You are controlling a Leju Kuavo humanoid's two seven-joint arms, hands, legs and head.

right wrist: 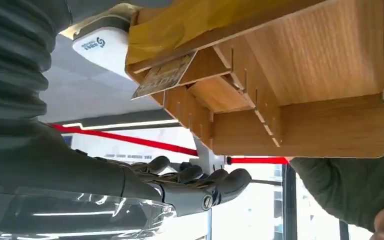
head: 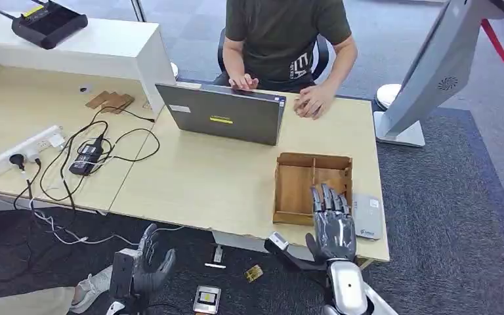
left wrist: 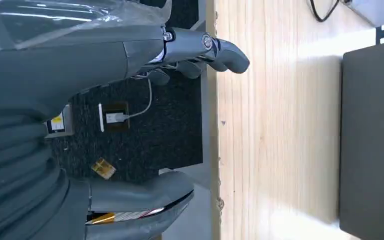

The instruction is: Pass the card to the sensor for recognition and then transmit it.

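Right hand [head: 333, 226], fingers spread, empty, lower right over wooden tray [head: 296, 190]; we risk knocking card [right wrist: 163, 76] aside.

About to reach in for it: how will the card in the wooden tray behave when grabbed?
The card looks thin and flat, so probably light and stiff. It leans in a compartment of the tray, so the fingers may slide it or knock it flat.

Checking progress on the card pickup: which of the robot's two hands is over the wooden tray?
The right hand, stretched flat above the wooden tray by the grey sensor. The left hand hangs below the table edge, over the floor.
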